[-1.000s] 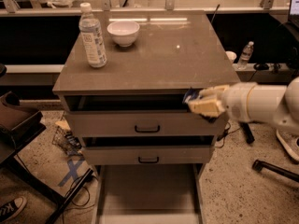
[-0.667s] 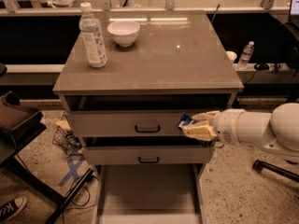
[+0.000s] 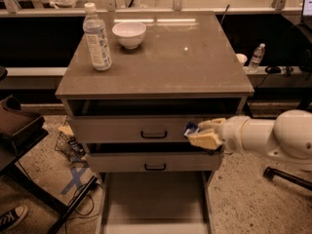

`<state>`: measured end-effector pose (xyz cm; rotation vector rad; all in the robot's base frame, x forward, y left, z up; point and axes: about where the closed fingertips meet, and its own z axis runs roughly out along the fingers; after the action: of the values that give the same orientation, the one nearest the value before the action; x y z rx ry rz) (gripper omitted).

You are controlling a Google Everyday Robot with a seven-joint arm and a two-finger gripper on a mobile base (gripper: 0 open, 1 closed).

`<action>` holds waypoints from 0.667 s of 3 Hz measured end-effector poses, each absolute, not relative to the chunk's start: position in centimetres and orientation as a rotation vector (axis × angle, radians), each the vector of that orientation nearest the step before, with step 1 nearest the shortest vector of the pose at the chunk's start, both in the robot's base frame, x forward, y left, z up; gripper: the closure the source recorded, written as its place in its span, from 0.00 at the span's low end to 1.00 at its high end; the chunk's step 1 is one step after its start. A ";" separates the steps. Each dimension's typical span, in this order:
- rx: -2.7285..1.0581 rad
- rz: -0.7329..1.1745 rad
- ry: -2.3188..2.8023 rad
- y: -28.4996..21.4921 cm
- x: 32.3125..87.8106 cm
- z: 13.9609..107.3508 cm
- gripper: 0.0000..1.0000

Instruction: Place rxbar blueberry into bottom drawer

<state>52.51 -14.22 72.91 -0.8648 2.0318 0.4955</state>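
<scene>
The gripper (image 3: 199, 132) hangs in front of the cabinet's right side, level with the gap between the two handled drawer fronts. It is clenched on the rxbar blueberry (image 3: 190, 128), whose dark blue wrapper pokes out left of the beige fingers. The white arm (image 3: 263, 138) reaches in from the right. Lower down, the bottom drawer (image 3: 153, 199) stands pulled out, its pale floor showing; the bar is above it, not in it. On the cabinet's surface (image 3: 185, 57) a water bottle (image 3: 97, 38) stands upright near a white bowl (image 3: 129, 33).

Gripper (image 3: 201, 133) grips rxbar blueberry (image 3: 190, 128) (before drawer fronts (image 3: 146, 130)) above open bottom drawer (image 3: 153, 204).
</scene>
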 end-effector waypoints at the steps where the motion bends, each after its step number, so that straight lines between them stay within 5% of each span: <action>1: -0.819 0.504 2.064 -14.3 53.1 67.6 1.00; 2: -0.768 0.530 2.092 -14.6 51.3 60.8 1.00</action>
<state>51.32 -14.57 60.80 -0.7677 2.0922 0.5297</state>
